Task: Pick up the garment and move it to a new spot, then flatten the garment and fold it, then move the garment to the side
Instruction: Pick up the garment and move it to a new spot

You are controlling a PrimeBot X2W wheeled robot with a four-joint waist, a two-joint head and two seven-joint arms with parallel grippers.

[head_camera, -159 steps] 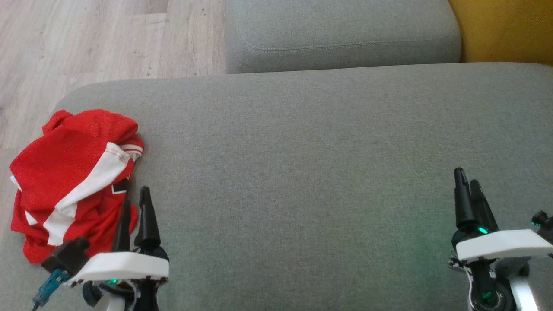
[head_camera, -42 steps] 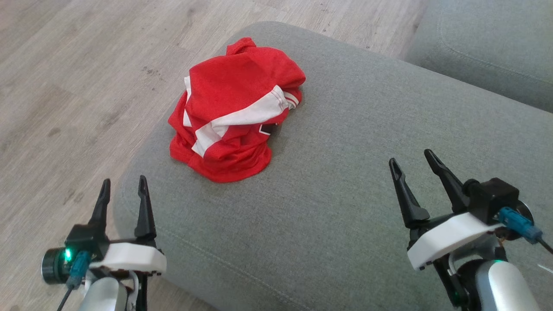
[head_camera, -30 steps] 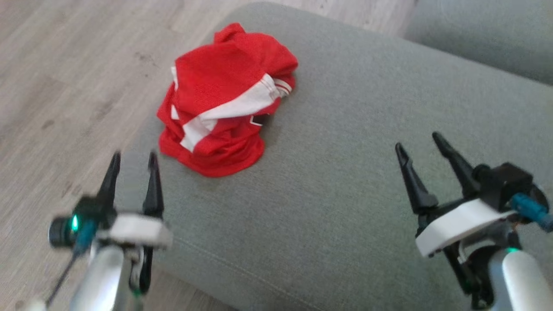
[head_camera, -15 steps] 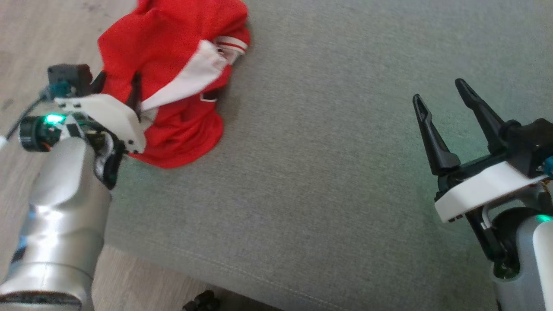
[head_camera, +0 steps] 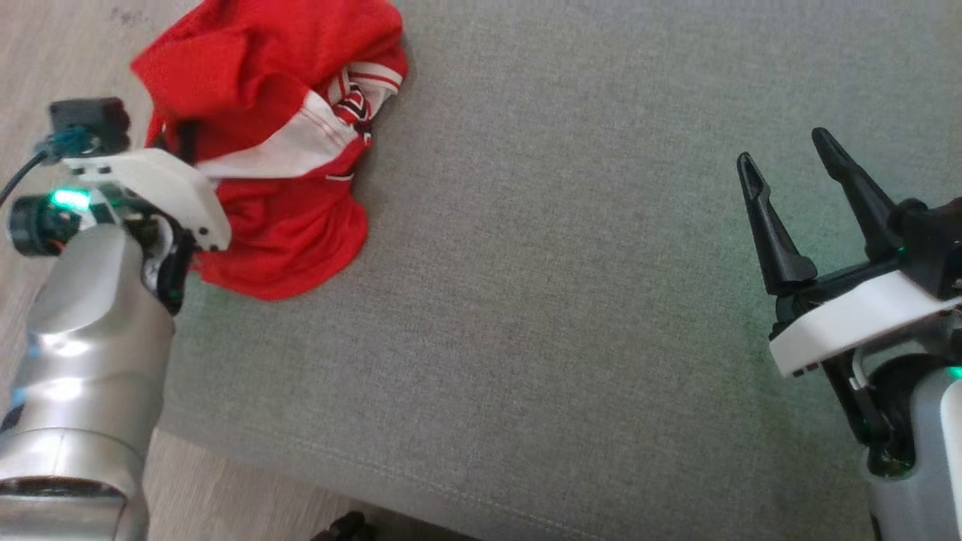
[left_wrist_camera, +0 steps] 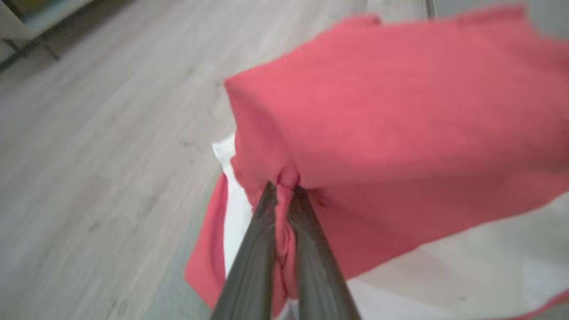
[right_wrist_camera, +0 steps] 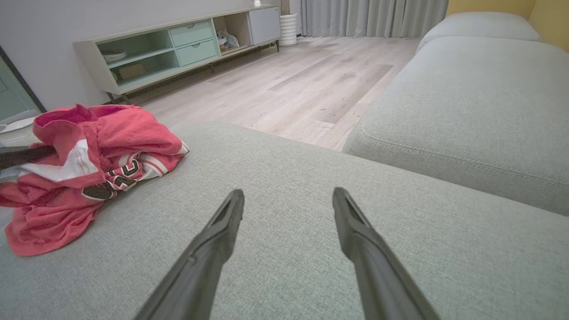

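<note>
the garment [head_camera: 278, 143] lies at the sofa's [head_camera: 564, 300] left edge.

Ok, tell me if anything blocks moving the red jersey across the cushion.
Nothing visible does. The left tool is shut on the red jersey, and no object lies on the grey cushion between it and the open right tool.

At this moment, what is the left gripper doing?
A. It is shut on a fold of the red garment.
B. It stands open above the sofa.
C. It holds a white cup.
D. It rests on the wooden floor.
A: in the left wrist view, the left gripper is closed on a pinched fold of the garment.
</note>
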